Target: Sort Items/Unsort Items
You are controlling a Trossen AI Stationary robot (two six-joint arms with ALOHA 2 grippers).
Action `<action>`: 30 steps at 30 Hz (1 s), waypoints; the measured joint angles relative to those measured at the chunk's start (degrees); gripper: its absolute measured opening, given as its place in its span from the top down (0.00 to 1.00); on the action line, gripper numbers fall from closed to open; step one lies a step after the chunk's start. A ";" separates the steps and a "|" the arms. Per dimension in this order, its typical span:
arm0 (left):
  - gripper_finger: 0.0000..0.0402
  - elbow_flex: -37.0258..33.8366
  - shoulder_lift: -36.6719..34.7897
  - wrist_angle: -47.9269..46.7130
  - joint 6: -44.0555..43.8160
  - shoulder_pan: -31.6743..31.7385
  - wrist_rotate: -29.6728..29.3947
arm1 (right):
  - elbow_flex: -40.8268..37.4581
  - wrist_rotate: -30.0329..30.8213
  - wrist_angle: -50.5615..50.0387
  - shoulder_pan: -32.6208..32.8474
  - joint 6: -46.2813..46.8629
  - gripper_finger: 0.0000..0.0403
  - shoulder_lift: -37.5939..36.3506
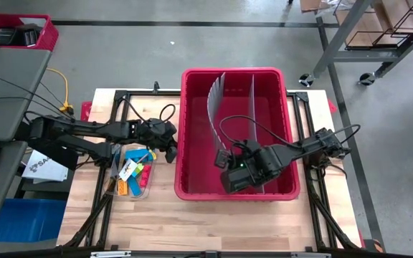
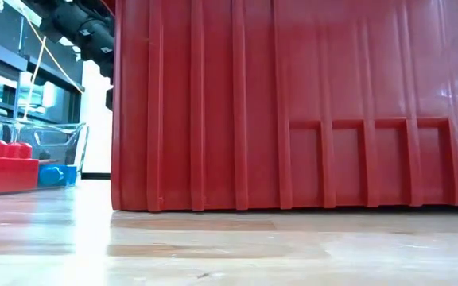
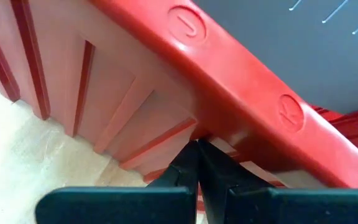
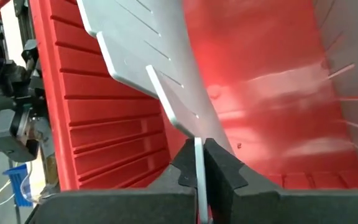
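we see the red bin [image 1: 192, 129] mid-table in the high view, two grey dividers inside. one divider [image 1: 252, 107] stands straight; the other divider [image 1: 214, 107] is bent, curving from the bin's 12 o'clock wall down toward 6 o'clock.

right gripper [image 4: 197, 163] is inside the bin near its 6 o'clock wall, fingers [image 4: 224, 168] pinched narrow on the bent divider's thin edge. in the right wrist view the grey sheet runs straight into the slot between the two dark fingers and fans out beyond them, with the bin's ribbed red wall alongside. right arm comes in from 3 o'clock over the bin's rim.

left gripper [image 3: 196, 155] is outside the bin at its 9 o'clock wall, fingers pressed together with nothing between them. in the left wrist view the tips sit just under the bin's rim, close against the ribbed outer wall; we can't tell if they touch. left arm reaches in from 9 o'clock.

items [image 1: 136, 174] lie in a clear tray [image 1: 113, 188] at about 8 o'clock of the bin, just beside it: yellow, blue, orange, pink-red and green pieces, heaped together. a white tag lies among them. neither gripper touches them.

low view shows mostly the bin's outer wall on the wood table [image 2: 229, 246], with red and blue blocks [image 2: 6, 163] at far 9 o'clock.
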 joint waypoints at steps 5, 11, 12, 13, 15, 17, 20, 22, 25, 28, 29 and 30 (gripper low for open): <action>1.00 0.00 0.81 0.01 0.15 -0.40 -2.25 | -0.02 -0.04 0.93 -0.54 -0.52 1.00 0.00; 1.00 0.07 3.00 1.09 -1.14 -1.47 -5.47 | -0.02 -0.73 1.66 -1.24 -0.36 1.00 0.00; 1.00 0.07 3.62 1.50 -1.20 -1.73 -5.84 | -0.02 -0.90 1.84 -1.53 -0.38 1.00 -0.01; 1.00 0.07 4.13 1.98 -1.25 -2.09 -6.29 | -0.02 -1.07 1.84 -1.83 -0.53 1.00 -0.02; 1.00 0.02 5.36 3.09 -1.35 -2.83 -7.14 | -0.02 -1.28 1.63 -2.22 -0.59 1.00 -0.09; 1.00 0.00 6.18 4.17 -1.50 -3.55 -7.51 | -0.02 -1.58 1.54 -2.29 -0.64 1.00 -0.11; 1.00 0.02 6.77 4.52 -1.53 -3.93 -7.56 | -0.02 -1.70 1.05 -1.96 -0.56 1.00 -0.11; 1.00 0.02 6.77 4.56 -1.49 -3.93 -7.46 | -0.02 -1.82 0.47 -1.70 -0.47 1.00 -0.11; 1.00 0.02 6.47 5.16 -1.37 -3.57 -7.43 | -0.02 -2.26 -0.02 -1.68 -0.53 1.00 -0.11; 1.00 -0.04 6.47 5.60 -1.41 -3.28 -6.77 | -0.02 -2.51 -0.46 -1.66 -0.46 1.00 -0.11; 1.00 -0.04 6.47 5.63 -1.50 -3.14 -6.49 | -0.02 -2.55 -0.67 -1.39 -0.40 1.00 -0.11; 1.00 -0.04 6.47 5.63 -1.58 -3.05 -6.34 | -0.02 -2.30 -0.85 -1.09 -0.35 1.00 -0.11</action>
